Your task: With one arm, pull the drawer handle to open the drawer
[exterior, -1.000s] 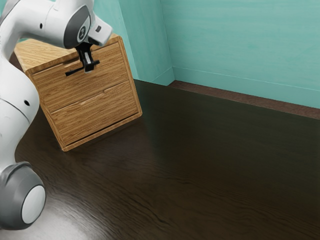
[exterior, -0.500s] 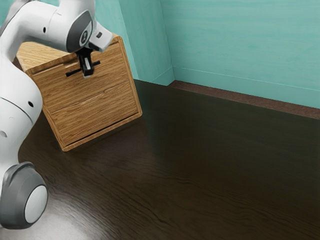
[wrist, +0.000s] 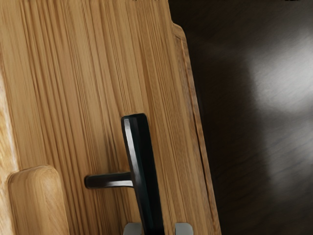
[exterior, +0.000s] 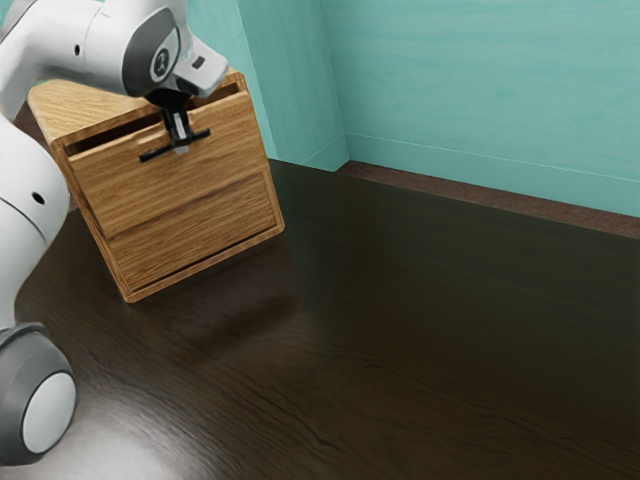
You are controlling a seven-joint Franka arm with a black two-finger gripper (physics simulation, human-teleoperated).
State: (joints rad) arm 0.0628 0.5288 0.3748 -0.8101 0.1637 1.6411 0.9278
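**Top drawer (exterior: pixel 165 172) drawn forward out of its cabinet (exterior: pixel 68 108)**

Since the frame half a second earlier, the top drawer has slid outward, and a dark gap has opened along its upper edge. The tool (exterior: pixel 180 138) has travelled with it toward the lower right of the frame.

In the exterior view the cabinet stands in the upper left of the frame on the dark worktop (exterior: pixel 400 330), before a teal wall (exterior: pixel 480 80). The lower drawer (exterior: pixel 195 228) sits flush in the cabinet. The drawer handle (exterior: pixel 170 148), a black bar, lies across the top drawer's front. The tool is clamped on this bar near its middle, fingers close together. The white arm (exterior: pixel 70 45) covers the cabinet's upper left corner, and the frame's left edge cuts off the arm's base.

In the wrist view the handle (wrist: pixel 139 156) runs up from the lower edge, joined to the drawer front (wrist: pixel 73 88) by a short stem (wrist: pixel 107 181). Pale pads (wrist: pixel 183 228) flank the bar, cut off by the lower edge. A rounded wooden edge (wrist: pixel 34 200) at lower left is hard to identify. Dark worktop (wrist: pixel 254 147) occupies the right.
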